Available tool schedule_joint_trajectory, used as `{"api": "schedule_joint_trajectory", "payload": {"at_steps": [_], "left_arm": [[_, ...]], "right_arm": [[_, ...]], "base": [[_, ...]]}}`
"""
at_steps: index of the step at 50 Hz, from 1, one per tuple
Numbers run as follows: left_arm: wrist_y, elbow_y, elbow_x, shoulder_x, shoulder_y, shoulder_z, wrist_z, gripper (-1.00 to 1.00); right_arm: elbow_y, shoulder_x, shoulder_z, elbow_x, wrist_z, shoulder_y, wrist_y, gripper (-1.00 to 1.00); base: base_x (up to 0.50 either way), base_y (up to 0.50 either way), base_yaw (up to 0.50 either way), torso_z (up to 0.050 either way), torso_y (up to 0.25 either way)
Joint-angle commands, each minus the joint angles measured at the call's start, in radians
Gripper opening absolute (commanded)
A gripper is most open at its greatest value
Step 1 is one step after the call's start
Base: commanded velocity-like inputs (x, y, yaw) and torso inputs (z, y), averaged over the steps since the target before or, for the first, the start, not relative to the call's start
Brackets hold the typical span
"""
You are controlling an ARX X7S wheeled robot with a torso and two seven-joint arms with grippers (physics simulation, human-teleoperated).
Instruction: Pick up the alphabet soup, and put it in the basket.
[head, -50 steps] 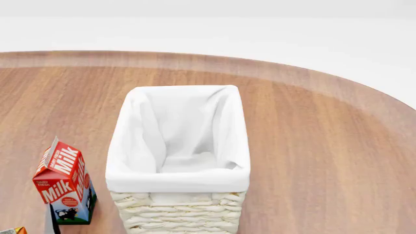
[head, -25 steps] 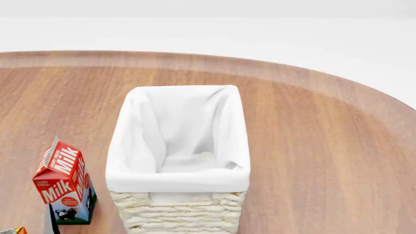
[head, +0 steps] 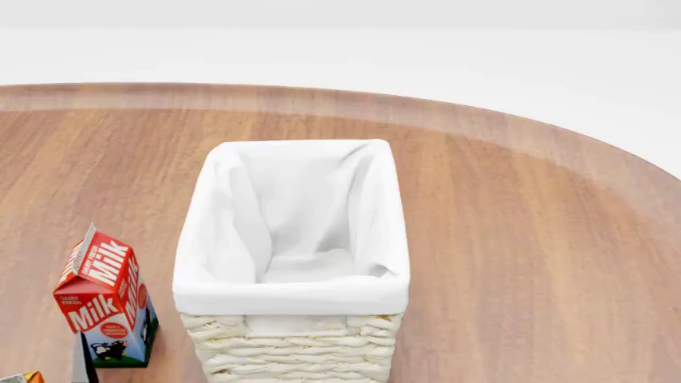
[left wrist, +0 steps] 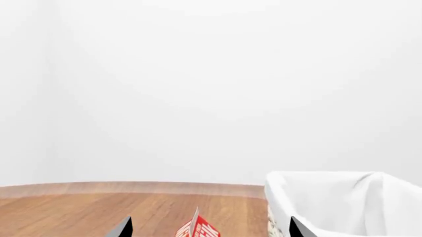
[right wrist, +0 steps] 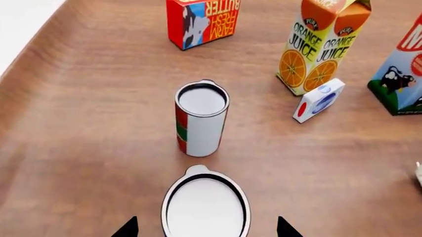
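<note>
In the right wrist view, the right gripper hangs over the wooden table with its two dark fingertips spread wide on either side of a can seen from straight above, its silver lid directly between them; the jaws hold nothing, and its label is hidden, so whether this is the alphabet soup cannot be told. Just beyond it stands a second can with a red-and-green label showing on its side. Farther on, a flat white box with a red and a blue dot lies tilted beside a carton reading "ORANGE JUICE". A red box with a cow and "FARM FRESH BUTTER" stands at the far side, and a carton with a cow picture is cut by the frame edge.

In the left wrist view, the left gripper shows only two dark tips, well apart and empty, with a red carton top between them.

The head view shows the basket, its white liner folded over the rim, with a "Milk" carton near its left side.
</note>
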Motion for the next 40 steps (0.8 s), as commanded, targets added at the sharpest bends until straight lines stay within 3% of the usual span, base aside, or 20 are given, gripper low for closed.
{"api": "schedule_joint_trajectory", "payload": {"at_steps": [1, 40], "left_arm": [[0.002, -0.005, -0.002, -0.002, -0.006, 0.002, -0.002, 1.0], [-0.001, 0.005, -0.004, -0.011, -0.004, 0.008, -0.013, 1.0]], "right_arm": [[0.045, -0.023, -0.019, -0.014, -0.012, 0.018, -0.01, 1.0], [0.143, -0.091, -0.076, -0.058, -0.026, 0.069, 0.003, 1.0]], "base": [[0.0, 0.0, 0.0, 0.0, 0.0], [0.0, 0.0, 0.0, 0.0, 0.0]]}}
